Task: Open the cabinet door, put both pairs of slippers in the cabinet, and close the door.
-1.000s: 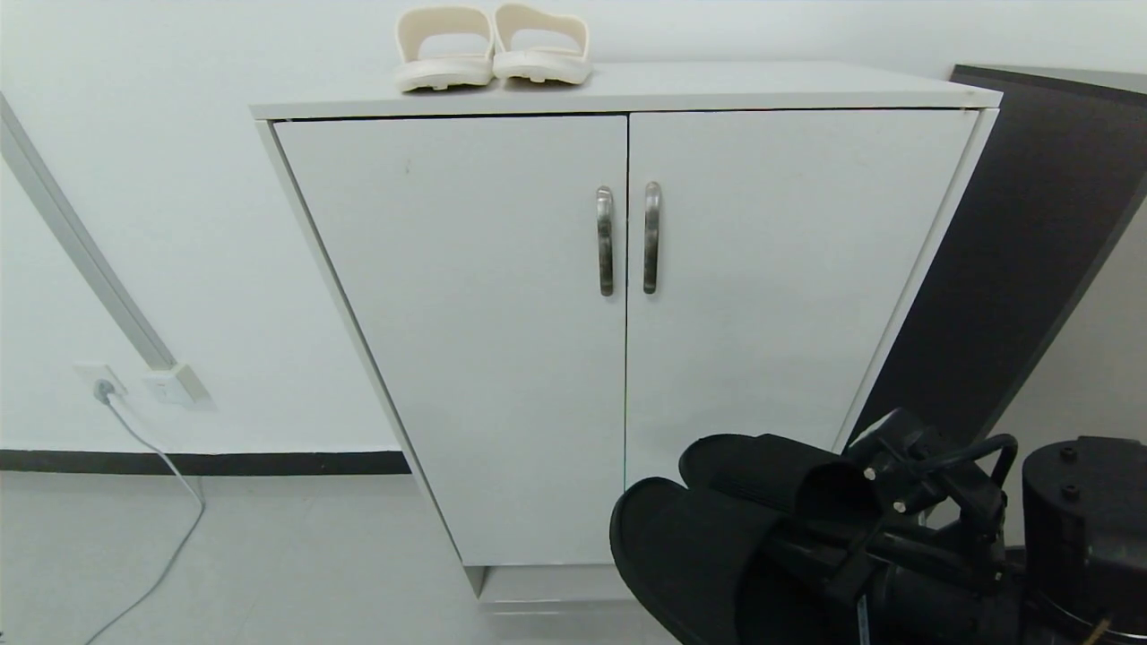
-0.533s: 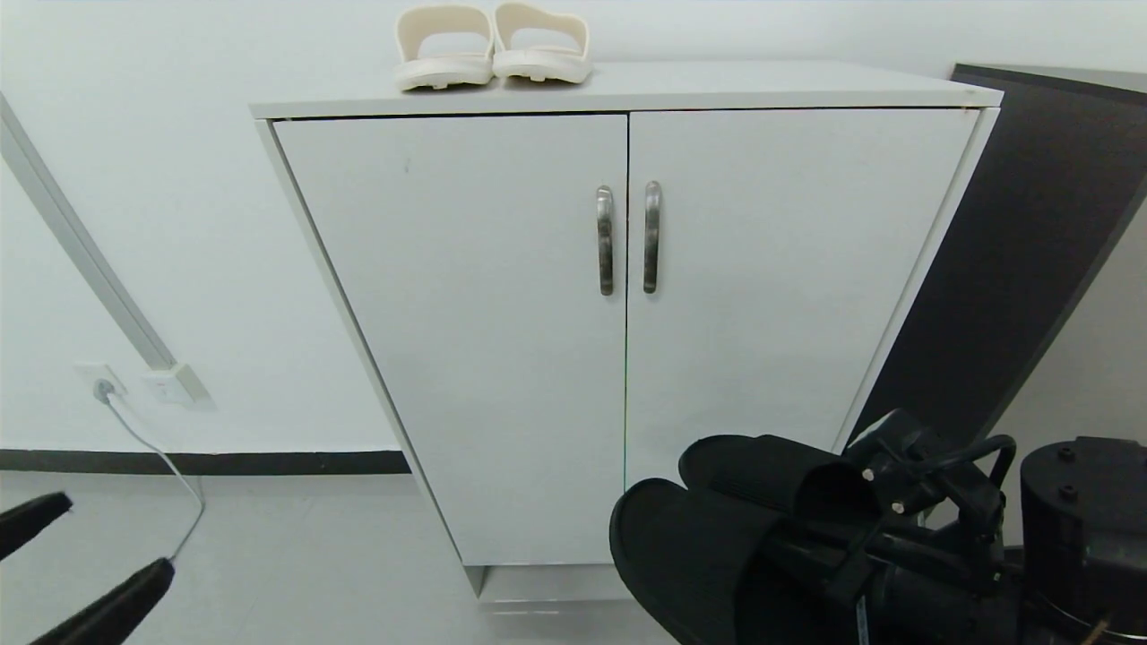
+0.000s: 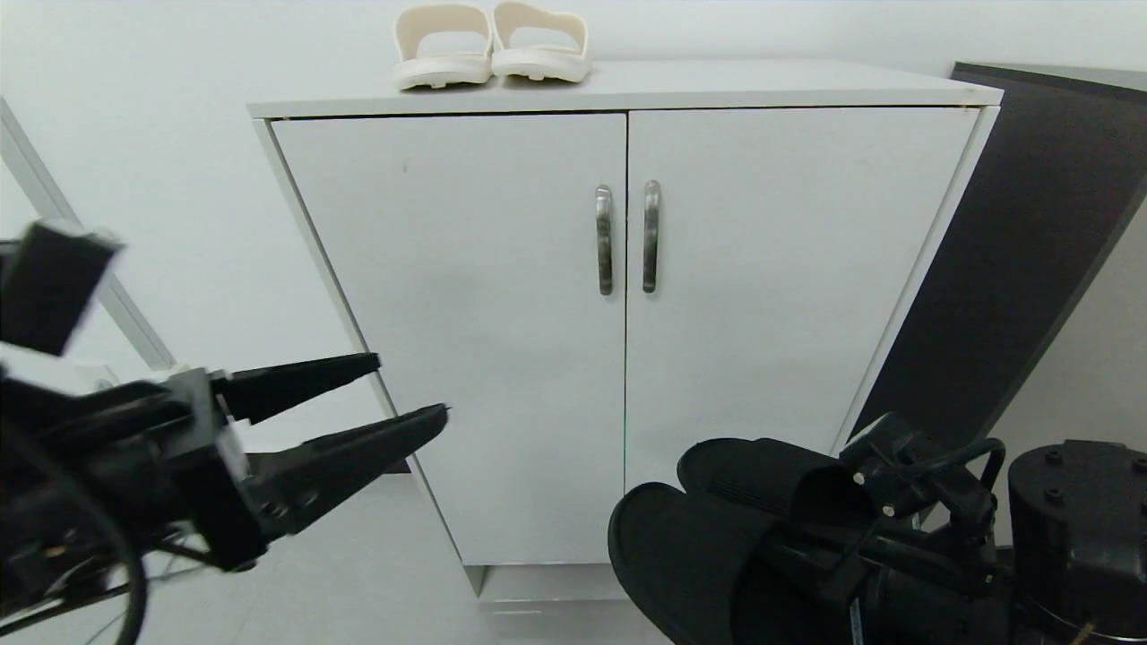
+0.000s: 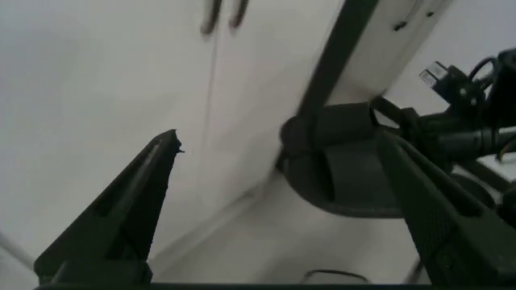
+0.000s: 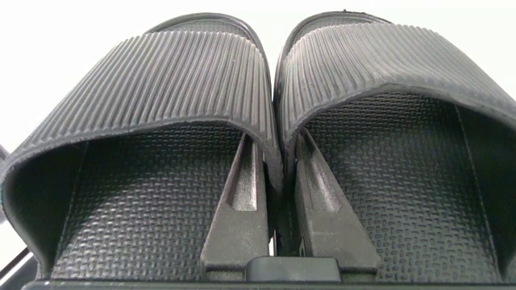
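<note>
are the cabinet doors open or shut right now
Shut. Both cabinet doors lie flush, their edges meeting in a thin seam between the two handles, and nothing of the inside shows.

Plain indoor room, entryway-style corner; home or test lab, can't tell. Cues: white two-door shoe cabinet against bare white wall centre frame, cream slippers on top, grey cable trunking upper left, dark panel right edge, smooth grey floor bottom.
</note>
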Available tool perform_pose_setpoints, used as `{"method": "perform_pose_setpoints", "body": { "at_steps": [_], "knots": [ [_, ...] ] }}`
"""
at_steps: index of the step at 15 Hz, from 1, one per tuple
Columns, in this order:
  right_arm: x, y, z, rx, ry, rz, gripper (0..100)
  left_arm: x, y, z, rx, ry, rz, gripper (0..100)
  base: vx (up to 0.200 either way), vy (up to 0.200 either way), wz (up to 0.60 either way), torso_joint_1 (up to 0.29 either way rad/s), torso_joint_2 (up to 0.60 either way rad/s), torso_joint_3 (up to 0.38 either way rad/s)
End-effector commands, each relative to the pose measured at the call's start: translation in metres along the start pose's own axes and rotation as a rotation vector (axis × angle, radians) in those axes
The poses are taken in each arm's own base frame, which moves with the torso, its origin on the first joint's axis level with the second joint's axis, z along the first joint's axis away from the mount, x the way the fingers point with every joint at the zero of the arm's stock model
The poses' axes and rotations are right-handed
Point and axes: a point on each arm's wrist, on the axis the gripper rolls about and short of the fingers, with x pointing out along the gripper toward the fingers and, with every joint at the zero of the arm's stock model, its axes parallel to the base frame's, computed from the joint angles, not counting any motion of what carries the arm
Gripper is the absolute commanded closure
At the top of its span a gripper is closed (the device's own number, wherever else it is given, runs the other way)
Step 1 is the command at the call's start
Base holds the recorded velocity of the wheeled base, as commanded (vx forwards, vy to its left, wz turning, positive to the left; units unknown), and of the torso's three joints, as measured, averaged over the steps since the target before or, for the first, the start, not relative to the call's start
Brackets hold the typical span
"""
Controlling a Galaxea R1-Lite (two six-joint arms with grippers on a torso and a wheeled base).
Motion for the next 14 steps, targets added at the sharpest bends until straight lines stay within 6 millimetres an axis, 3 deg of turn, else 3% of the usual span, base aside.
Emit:
{"method": "perform_pose_setpoints", "body": {
  "at_steps": [1,8,14],
  "knots": [
    [0.002,0.0,-0.001,-0.001,0.007,0.0,100,0.049,-0.003,0.012,-0.026,0.028,-0.059,0,0.0,0.0,0.0,0.0,0.0,0.0],
    [0.002,0.0,-0.001,-0.002,0.008,0.0,100,0.123,-0.032,0.041,-0.106,0.042,-0.297,0,0.0,0.0,0.0,0.0,0.0,0.0],
    [0.002,0.002,-0.002,-0.006,0.012,0.005,100,0.16,-0.037,0.056,-0.168,0.021,-0.39,0,0.0,0.0,0.0,0.0,0.0,0.0]
  ]
}}
